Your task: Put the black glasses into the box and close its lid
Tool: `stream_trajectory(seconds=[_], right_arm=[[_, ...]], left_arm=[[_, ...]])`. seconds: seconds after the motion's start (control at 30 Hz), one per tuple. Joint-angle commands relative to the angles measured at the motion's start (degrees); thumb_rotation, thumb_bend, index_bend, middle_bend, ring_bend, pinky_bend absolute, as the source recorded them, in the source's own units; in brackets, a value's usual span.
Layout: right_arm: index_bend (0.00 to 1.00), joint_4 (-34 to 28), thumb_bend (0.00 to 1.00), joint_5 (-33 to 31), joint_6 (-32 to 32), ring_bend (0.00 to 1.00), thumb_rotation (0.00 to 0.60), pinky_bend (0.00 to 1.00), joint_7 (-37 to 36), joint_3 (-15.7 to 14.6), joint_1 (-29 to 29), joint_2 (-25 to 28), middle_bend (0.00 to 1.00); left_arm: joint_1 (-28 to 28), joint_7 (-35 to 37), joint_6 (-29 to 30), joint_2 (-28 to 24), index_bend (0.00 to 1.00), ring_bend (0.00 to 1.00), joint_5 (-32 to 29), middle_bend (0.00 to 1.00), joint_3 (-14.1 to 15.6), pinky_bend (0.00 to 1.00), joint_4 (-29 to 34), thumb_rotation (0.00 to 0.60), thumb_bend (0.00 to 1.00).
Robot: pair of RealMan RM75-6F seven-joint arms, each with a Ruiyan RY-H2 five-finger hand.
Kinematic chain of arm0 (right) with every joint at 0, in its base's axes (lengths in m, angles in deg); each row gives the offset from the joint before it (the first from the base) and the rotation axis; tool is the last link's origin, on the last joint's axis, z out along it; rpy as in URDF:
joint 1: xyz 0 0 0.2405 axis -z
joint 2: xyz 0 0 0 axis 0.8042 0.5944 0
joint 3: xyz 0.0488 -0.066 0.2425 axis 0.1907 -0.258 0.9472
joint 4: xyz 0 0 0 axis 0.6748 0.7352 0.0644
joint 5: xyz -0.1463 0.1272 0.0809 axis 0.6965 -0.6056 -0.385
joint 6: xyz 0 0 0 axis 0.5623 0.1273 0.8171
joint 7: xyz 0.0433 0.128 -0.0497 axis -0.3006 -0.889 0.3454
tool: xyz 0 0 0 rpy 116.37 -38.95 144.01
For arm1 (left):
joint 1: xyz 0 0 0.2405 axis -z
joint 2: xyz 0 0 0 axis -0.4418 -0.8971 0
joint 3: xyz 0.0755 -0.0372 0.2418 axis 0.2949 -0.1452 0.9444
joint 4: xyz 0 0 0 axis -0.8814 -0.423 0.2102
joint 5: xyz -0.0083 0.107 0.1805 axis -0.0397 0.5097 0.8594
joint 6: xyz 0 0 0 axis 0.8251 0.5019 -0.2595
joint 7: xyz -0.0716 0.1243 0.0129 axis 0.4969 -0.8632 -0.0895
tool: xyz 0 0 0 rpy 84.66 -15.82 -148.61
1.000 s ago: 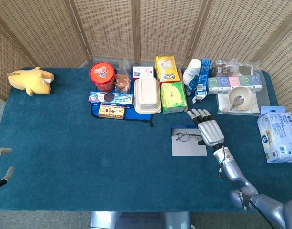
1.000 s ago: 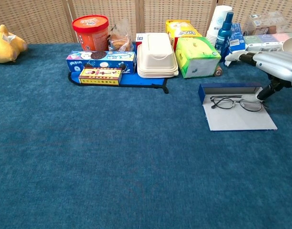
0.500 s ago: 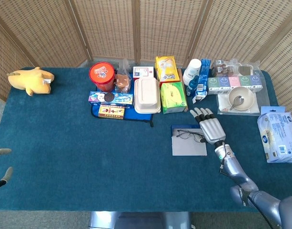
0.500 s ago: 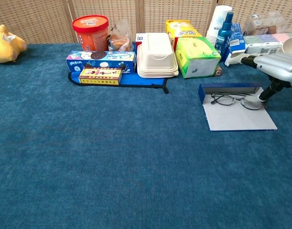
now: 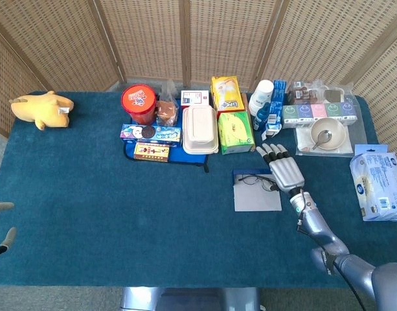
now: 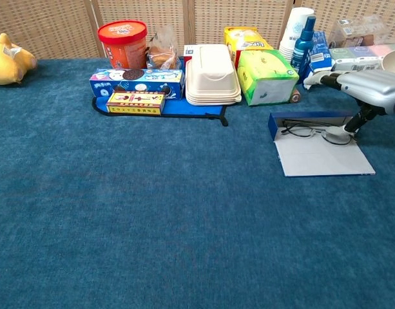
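At the near left edge of the bench (image 5: 120, 214), my left hand (image 5: 0, 227) barely shows, fingers apart and holding nothing; it waits there because the work is all on the right.

Further in on the right lies the box (image 6: 316, 144), opened flat: its grey lid is spread toward me and its low blue tray sits at the far side, so the tray is open from above. The glasses (image 6: 310, 132) lie at the far edge of the lid, right against the blue tray, with the left lens reaching the tray wall; I cannot tell whether any part is truly inside yet. I judge they are about to go in, not already stowed.

My right hand (image 5: 283, 171) hovers palm down over the right end of the glasses. In the chest view its fingers (image 6: 323, 79) stretch flat toward the far side while the thumb reaches down to the right lens. That looks to me like a nudge or light pinch, but whether I truly hold the frame I cannot tell.

Beyond the box stand a green carton (image 5: 235, 132), a white clamshell (image 5: 200, 129) and bottles (image 5: 271, 116), close enough that I should keep my push short. The lid is not yet closed.
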Motion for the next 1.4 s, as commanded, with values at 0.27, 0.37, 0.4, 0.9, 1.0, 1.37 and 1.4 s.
stream_trajectory(seconds=[0.27,0.37,0.4,0.9,1.0,1.37,1.4], right_arm=[[0.0,0.1,0.29,0.1,0.1,0.0,0.571,0.1,0.6,0.5,-0.9,-1.0,0.0],[0.0,0.2,0.29,-0.3,-0.3,0.0,0.57,0.1,0.7,0.7,-1.2,-1.0,0.0],[0.0,0.2,0.29,-0.3,-0.3,0.0,0.571,0.1,0.8,0.8,-1.3,-0.9,0.0],[0.0,0.4,0.29,-1.1,-1.2,0.0,0.57,0.1,1.3,1.3,-1.9,-0.3,0.0],[0.0,-0.2,0.29,-1.1,-0.8,0.0,0.572,0.1,1.2,1.0,-1.5,0.2,0.0],[0.0,-7.7,0.29,-0.3,1.8,0.0,0.57,0.1,2.4,-0.1,0.8,4.4,0.0],[0.0,-8.4,0.29,-0.4,1.7,0.0,0.568,0.1,2.6,-0.1,0.8,4.8,0.0]], left_arm=[[0.0,0.4,0.1,0.0,0.31,0.22,-0.1,0.35,-0.2,0.27,-0.3,0.599,0.3],[0.0,0.5,0.1,0.0,0.31,0.22,-0.1,0.35,-0.2,0.27,-0.5,0.6,0.3],[0.0,0.5,0.1,0.0,0.31,0.22,-0.1,0.35,-0.2,0.27,-0.5,0.6,0.3],[-0.3,1.2,0.3,0.4,0.31,0.22,-0.2,0.35,-0.1,0.27,-1.3,0.599,0.3],[-0.3,1.2,0.4,0.3,0.31,0.22,-0.1,0.35,-0.1,0.27,-1.2,0.6,0.3],[0.1,0.8,0.1,0.7,0.31,0.22,0.6,0.35,-0.1,0.27,-1.1,0.6,0.3],[0.1,0.8,0.0,0.8,0.31,0.22,0.6,0.35,-0.1,0.27,-1.1,0.6,0.3]])
